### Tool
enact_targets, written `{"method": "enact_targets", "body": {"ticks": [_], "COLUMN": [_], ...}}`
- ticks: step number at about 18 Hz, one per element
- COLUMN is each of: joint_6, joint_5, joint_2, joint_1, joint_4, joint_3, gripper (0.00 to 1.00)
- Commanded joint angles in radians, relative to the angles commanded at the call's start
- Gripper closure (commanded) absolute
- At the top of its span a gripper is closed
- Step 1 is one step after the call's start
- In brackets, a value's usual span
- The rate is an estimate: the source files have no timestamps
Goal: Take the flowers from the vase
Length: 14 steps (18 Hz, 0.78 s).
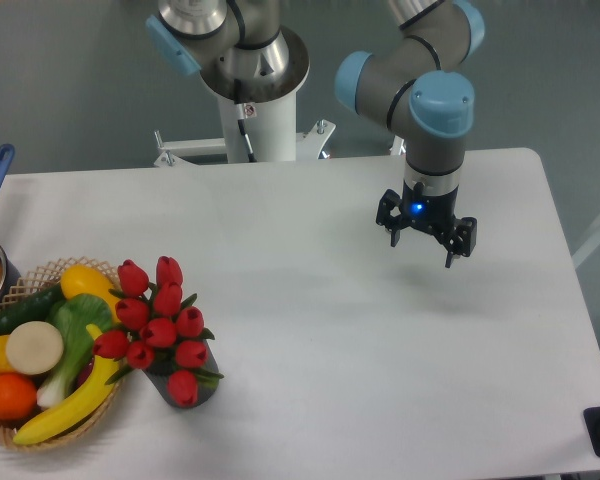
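The flowers [158, 325] stand in the vase [187, 385] at the counter's [360, 380] front left, the vase just right of a basket [40, 440] of toy fruit and vegetables. The hand [424, 240] hangs well apart from them, up and to the right above bare counter, its fingers spread and holding nothing. No writing or label can be read anywhere.
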Motion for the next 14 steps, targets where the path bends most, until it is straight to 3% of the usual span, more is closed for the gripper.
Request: {"method": "enact_targets", "body": {"ticks": [6,8,14], "joint_6": [-0.003,-0.067,-0.107], "joint_5": [-0.012,-0.031,-0.306], "joint_2": [0.002,0.008,0.037], "joint_1": [0.0,-0.011,-0.057], "joint_4": [0.0,0.003,0.072], "joint_3": [-0.002,0.0,0.0], "gripper": [0.0,0.0,0.0]}}
